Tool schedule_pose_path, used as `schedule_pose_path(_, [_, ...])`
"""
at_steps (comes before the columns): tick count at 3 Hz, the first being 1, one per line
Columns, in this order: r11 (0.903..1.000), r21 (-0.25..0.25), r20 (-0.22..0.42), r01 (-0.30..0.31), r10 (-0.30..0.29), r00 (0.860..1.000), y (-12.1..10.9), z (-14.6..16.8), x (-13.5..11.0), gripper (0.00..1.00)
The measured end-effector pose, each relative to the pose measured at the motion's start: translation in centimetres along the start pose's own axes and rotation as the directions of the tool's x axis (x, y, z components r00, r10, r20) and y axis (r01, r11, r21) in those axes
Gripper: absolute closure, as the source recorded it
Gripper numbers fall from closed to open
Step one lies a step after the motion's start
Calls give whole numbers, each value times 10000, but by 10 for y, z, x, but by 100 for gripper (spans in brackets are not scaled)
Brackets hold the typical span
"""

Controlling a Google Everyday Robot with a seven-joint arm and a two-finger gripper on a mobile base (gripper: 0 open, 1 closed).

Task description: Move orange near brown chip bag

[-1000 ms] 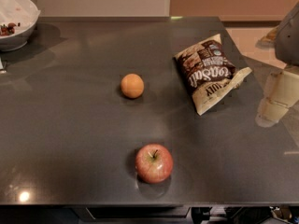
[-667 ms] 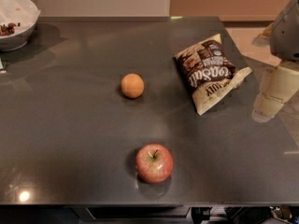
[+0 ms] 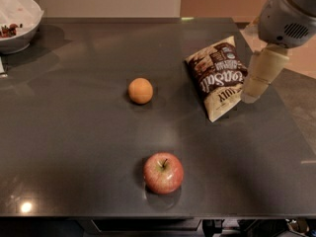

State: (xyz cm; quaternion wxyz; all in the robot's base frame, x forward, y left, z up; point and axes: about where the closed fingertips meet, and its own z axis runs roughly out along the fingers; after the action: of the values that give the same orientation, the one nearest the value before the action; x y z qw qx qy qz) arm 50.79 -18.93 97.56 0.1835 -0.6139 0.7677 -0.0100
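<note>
Our gripper (image 3: 257, 80) hangs at the right of the frame, just beside the brown chip bag (image 3: 216, 75); it is open. The orange (image 3: 140, 91) lies at centre, well apart. Crossing over, we may push the bag, or roll the orange away.

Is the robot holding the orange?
No, the orange sits alone on the table, while the gripper hangs at the right beside the brown chip bag.

The orange (image 3: 140, 91) is coloured a plain matte orange. The brown chip bag (image 3: 216, 73) is lettered in white and banded cream at its near end. The cream gripper (image 3: 252, 93) is seen at its right.
</note>
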Motion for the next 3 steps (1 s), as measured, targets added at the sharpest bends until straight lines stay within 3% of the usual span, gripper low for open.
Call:
schedule_pose_path(1, [9996,-57,899,286,-279,9956,-29,27,-38,0])
schedule_pose_path(3, [9951,-623,2205,766,-611,9735,-48,98,-119,0])
